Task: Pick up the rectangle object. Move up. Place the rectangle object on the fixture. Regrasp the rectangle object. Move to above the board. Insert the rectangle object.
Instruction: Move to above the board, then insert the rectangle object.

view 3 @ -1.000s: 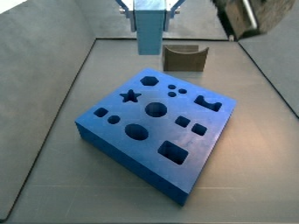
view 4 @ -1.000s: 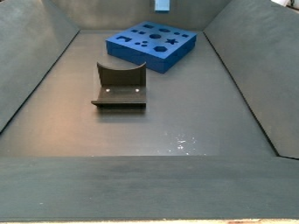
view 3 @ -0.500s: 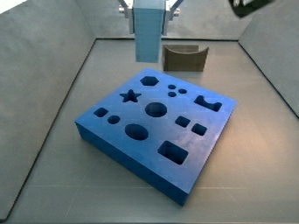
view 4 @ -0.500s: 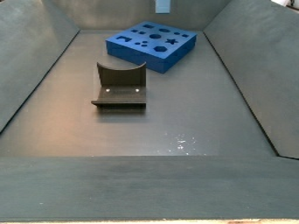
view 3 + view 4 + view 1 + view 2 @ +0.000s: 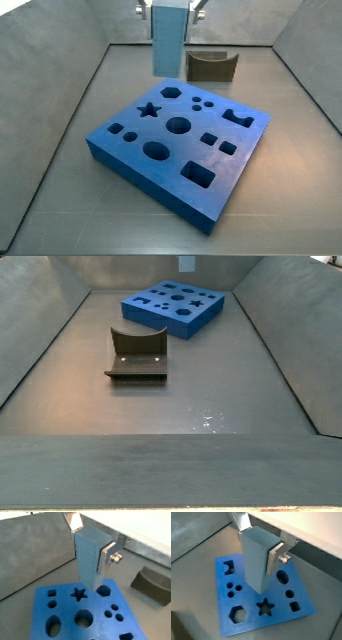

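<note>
In a side view the gripper is hanging at the upper edge of the picture, toward the left of the fixture, its jaws clamping the top of the rectangle object from both sides. The light-blue block is hanging upright and long-side down, clear of everything beneath it. Below and slightly right, the board is lying on the grey floor, its star, round, oval and square cut-outs facing up. Further right and behind the board, the fixture is standing on the floor, apart from both the board and the block.

In both wrist views the silver fingers are pressing on opposite faces of the rectangle object, whose lower end is hovering over the board near its star hole, not touching it. In a wrist view the fixture is sitting beyond the board's edge.

In a side view from the far end, the fixture is standing in the foreground, the board behind it, and only the block's lower end is showing at the upper edge.
</note>
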Robot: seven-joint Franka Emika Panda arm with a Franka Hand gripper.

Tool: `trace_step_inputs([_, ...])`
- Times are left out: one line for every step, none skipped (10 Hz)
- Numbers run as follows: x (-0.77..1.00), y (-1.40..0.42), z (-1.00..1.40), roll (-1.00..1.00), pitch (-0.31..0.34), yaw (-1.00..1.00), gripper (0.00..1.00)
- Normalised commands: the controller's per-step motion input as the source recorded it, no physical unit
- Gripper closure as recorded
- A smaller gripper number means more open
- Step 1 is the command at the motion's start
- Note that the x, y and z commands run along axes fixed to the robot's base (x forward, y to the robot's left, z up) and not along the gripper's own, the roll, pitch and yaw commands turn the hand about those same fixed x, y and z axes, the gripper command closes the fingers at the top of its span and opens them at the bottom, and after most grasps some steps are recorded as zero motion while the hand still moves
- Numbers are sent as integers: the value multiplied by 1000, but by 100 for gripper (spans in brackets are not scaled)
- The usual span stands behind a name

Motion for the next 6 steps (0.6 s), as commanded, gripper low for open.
trace_step_inputs([-46,38,11,-825,20,-6,100])
trace_step_inputs([-50,38,13,-611,-7,-4,100])
trace_step_inputs([-52,28,7,-397,-38,-5,100])
trace_step_inputs([0,0,0,0,0,-6,100])
trace_step_inputs([0,-11,0,0,0,-143,100])
trace_step_inputs([0,0,0,0,0,-217,100])
